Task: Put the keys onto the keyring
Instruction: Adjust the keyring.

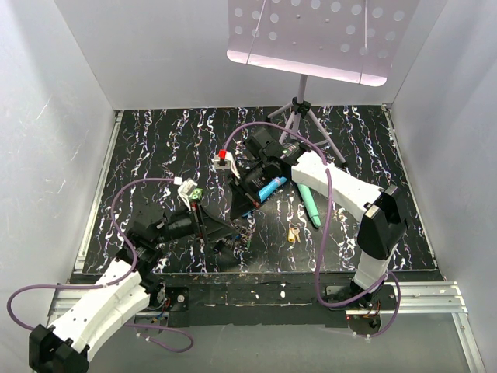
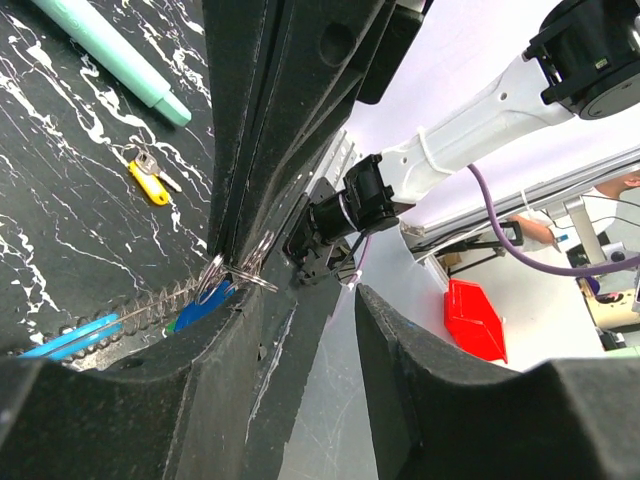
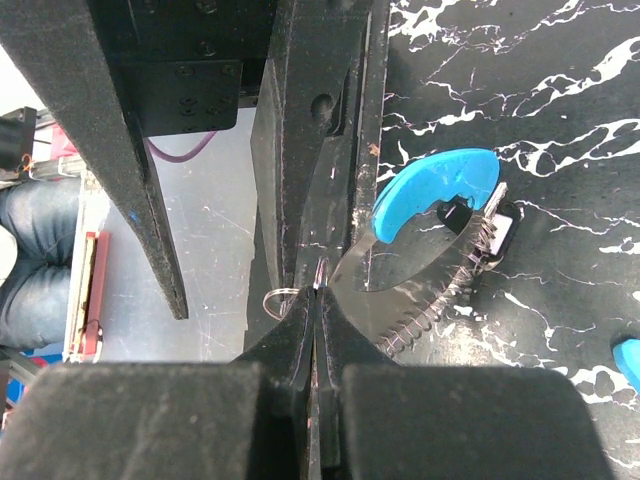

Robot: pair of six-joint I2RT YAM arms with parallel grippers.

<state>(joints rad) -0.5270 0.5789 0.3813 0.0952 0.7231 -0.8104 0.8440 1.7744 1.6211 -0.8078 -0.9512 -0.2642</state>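
Observation:
The keyring (image 3: 452, 283) hangs above the table, a grey chain-like loop. My right gripper (image 3: 318, 288) is shut on its thin wire end. In the left wrist view the right gripper's dark fingers (image 2: 285, 150) run down to a small split ring (image 2: 245, 275), where a blue key head (image 2: 205, 305) sits against the keyring (image 2: 150, 305). My left gripper (image 2: 300, 300) stands open there, one fingertip beside that ring, with nothing between its jaws. In the top view it is my left gripper (image 1: 233, 231). A yellow key (image 1: 293, 233) lies apart on the table.
A teal stick (image 1: 308, 203) lies right of the keyring, close to the yellow key (image 2: 150, 183). A tripod (image 1: 299, 109) under a perforated white panel stands at the back. White walls close off three sides. A red bin (image 2: 475, 320) sits beyond the table.

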